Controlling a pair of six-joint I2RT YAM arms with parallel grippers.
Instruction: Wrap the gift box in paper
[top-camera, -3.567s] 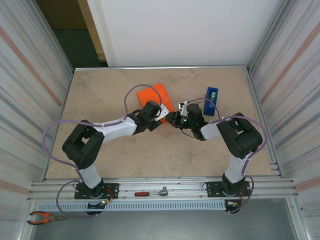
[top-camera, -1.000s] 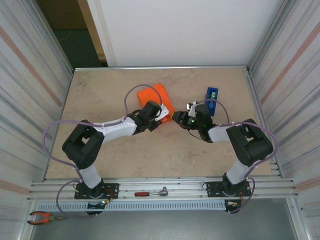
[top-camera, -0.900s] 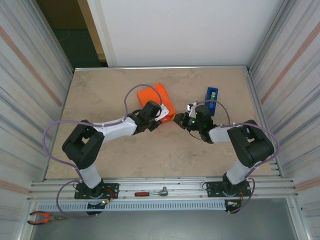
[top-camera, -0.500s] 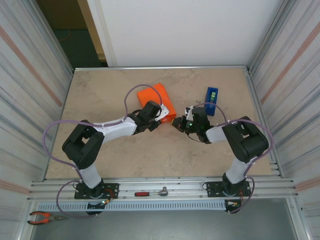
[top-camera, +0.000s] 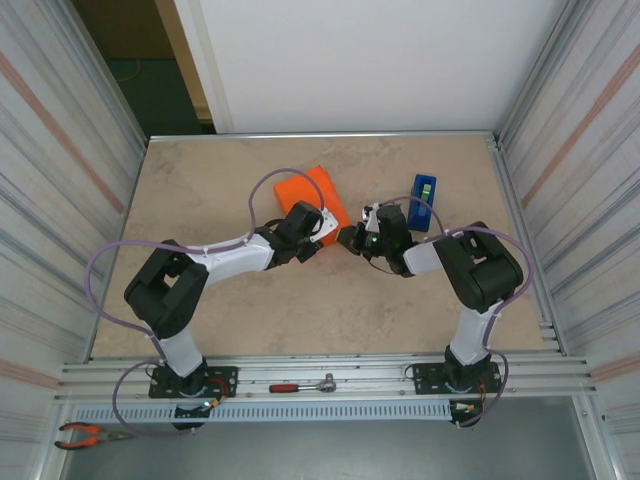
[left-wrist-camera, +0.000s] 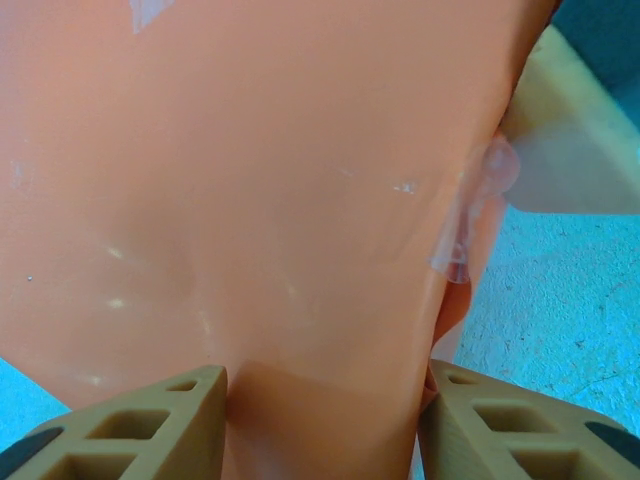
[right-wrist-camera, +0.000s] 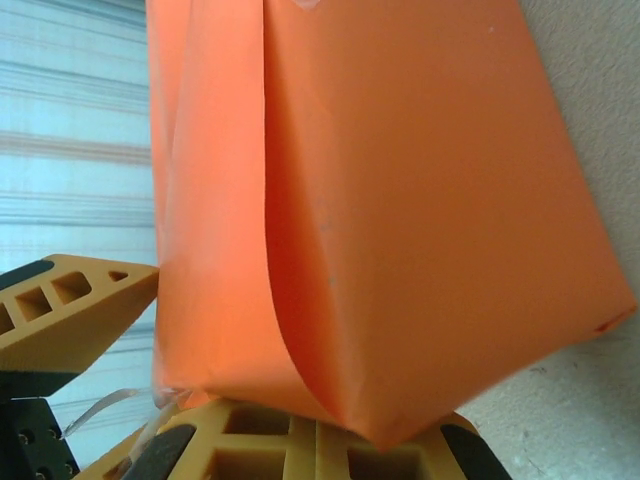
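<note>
2 striped, curtain-like walls (top-camera: 70, 150) flank a beige, stone-patterned counter (top-camera: 250, 310). The gift box (top-camera: 312, 198), already skinned in orange paper (right-wrist-camera: 400, 200), lies mid-counter toward the far side, with the blue tape dispenser (top-camera: 423, 200) near on its right. The left tool (left-wrist-camera: 320, 385) is clamped across the box's near end, probably to steady it. The right tool (right-wrist-camera: 315, 420), fingers together, sits against a folded end flap, likely pressing it flat beside a clear tape strip (right-wrist-camera: 110, 405).
</note>
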